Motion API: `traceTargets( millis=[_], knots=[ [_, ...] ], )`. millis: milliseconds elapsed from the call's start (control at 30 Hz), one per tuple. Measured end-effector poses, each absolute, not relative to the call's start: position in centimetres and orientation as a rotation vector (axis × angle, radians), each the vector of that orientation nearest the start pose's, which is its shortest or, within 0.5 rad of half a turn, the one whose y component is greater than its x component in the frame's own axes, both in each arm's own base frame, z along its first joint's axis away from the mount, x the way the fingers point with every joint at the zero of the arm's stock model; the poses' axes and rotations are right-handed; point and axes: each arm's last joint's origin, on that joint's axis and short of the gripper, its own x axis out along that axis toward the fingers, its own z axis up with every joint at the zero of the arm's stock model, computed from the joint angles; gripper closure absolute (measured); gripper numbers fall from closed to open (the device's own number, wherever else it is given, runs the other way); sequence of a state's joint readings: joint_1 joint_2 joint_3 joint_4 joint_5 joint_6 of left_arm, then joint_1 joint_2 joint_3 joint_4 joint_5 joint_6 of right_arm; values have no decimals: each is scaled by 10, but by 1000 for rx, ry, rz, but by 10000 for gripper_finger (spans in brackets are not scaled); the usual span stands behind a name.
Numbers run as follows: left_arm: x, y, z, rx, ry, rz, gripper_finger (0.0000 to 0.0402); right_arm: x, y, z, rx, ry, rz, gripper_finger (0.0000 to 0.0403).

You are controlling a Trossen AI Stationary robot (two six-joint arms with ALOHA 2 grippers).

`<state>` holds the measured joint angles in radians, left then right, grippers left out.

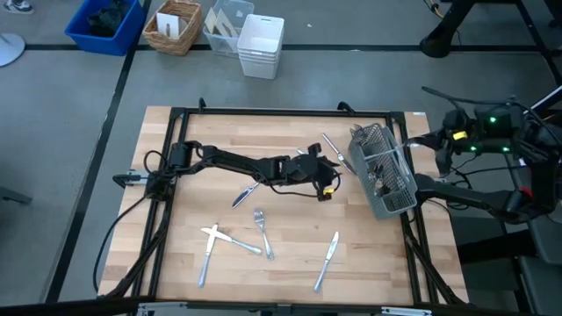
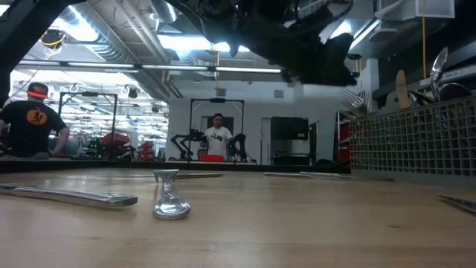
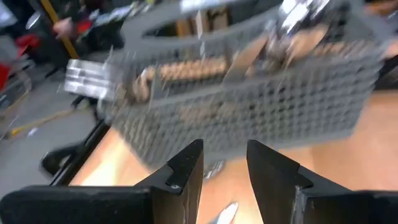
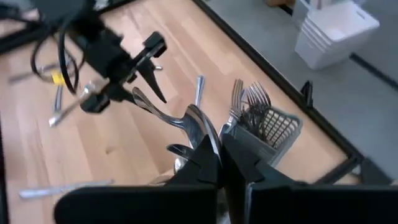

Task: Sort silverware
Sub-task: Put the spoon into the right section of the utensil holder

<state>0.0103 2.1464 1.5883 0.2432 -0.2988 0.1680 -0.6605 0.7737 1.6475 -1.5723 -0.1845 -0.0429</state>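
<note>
Left gripper (image 1: pixel 335 178) is hanging over the butcher-block table (image 1: pixel 290 263), just beside the mesh caddy (image 1: pixel 383 171) on its inboard side, with its fingers (image 3: pixel 184 167) parted and nothing between them in its own wrist view. Right gripper (image 4: pixel 222 163) is sitting closed above the caddy's far side, holding a spoon as far as I can tell, its arm waiting off the table edge. Silverware is lying in two groups relative to the caddy: forks (image 4: pixel 252 107) and spoons (image 4: pixel 186 119) are already standing in its compartments, while loose pieces are scattered well away from it toward the table's front, among them a fork (image 1: pixel 262 233), a knife (image 1: pixel 327 260), a crossed pair (image 1: pixel 218 240) and another knife (image 1: pixel 248 193) near the left arm's forearm. One long piece (image 1: pixel 334 149) is resting close beside the caddy. Risks, as I judge them: the left arm is working close to the light caddy, so a careless sweep could be nudging or tipping it; handles sticking up could be snagging a descending finger; and thin flat knives are likely slipping from a shallow pinch, or the crossed pair coming up together.
</note>
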Motion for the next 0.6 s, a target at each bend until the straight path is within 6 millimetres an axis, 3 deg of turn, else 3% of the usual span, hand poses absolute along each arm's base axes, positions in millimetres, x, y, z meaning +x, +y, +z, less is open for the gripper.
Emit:
traceTargets(
  millis=[133,600],
  knots=[
    [496,10,223,220,275,214,286,16,-5,453,118,676,-377,395],
    [495,14,221,214,295,217,286,12,-2,452,-175,713,-286,394]
  ],
)
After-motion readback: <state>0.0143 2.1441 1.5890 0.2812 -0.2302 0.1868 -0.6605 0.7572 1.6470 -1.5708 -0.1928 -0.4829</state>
